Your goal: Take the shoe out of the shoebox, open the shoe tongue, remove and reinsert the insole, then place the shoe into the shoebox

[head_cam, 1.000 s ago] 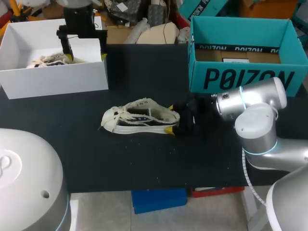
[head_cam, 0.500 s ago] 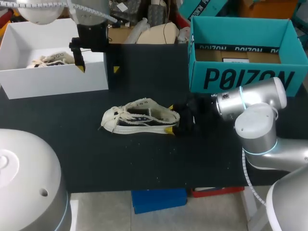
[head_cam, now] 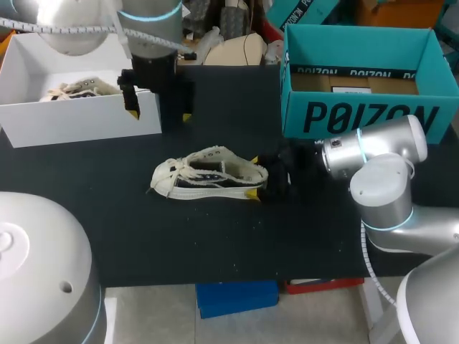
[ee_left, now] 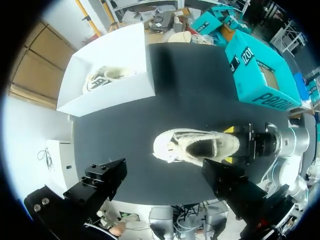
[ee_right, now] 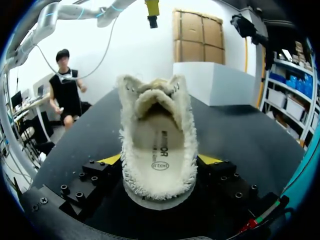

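Observation:
A cream low-top shoe (head_cam: pixel 208 174) with frayed edges and dark side panels lies on the black table, toe to the left. My right gripper (head_cam: pixel 252 177) is shut on its heel, one yellow tip on each side. In the right wrist view the shoe (ee_right: pixel 159 145) lies between those fingertips (ee_right: pixel 112 159), its mouth wide and the printed insole (ee_right: pixel 160 150) showing. My left gripper (head_cam: pixel 159 115) hangs open and empty above the table, beside the white shoebox's (head_cam: pixel 72 122) right corner. Its wrist view looks down on the shoe (ee_left: pixel 195 146) from above its gripper (ee_left: pixel 164 170).
A second cream shoe (head_cam: pixel 75 89) lies inside the white shoebox at the back left. An open teal box (head_cam: pixel 358 115) stands at the back right, close behind my right arm. Bare black tabletop (head_cam: pixel 215 236) stretches in front of the shoe.
My left arm has swung right and forward, from over the white shoebox to just past its right corner, its gripper still open. The right arm and the shoe have not moved.

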`<state>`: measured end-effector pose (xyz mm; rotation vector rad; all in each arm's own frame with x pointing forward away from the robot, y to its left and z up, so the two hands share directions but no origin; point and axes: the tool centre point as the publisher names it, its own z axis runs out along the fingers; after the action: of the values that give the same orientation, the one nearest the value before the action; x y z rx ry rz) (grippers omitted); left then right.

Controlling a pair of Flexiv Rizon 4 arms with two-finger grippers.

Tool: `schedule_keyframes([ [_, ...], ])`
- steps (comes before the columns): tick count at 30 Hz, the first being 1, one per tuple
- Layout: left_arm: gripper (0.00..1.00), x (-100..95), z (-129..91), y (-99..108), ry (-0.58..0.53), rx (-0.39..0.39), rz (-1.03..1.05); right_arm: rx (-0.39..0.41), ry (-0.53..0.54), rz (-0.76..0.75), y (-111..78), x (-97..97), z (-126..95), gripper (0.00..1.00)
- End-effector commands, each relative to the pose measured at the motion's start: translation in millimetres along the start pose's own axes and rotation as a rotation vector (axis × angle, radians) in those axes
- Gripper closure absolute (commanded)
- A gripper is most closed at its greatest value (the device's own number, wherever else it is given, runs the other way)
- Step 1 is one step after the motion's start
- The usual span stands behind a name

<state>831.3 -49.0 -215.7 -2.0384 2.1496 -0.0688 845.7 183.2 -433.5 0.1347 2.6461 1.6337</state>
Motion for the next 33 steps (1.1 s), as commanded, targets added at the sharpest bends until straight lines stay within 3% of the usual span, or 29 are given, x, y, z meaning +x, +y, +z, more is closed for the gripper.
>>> schedule_keyframes([
  [1,0.0,34.7,7.4,12.6,-0.07,0.026,0.026,0.002,0.002,0.001,0.3,-1.2,1.7,1.0],
  [7,0.0,62.8,26.5,22.5,-0.144,-0.013,0.061,0.002,0.002,0.001,0.3,-1.2,1.7,1.0],
  [21,0.0,102.5,68.3,28.6,-0.281,-0.124,0.145,0.002,0.002,0.001,0.3,-1.2,1.7,1.0],
  [33,0.0,117.3,105.6,30.2,-0.385,-0.17,0.149,0.002,0.002,0.001,0.3,-1.2,1.7,1.0],
])
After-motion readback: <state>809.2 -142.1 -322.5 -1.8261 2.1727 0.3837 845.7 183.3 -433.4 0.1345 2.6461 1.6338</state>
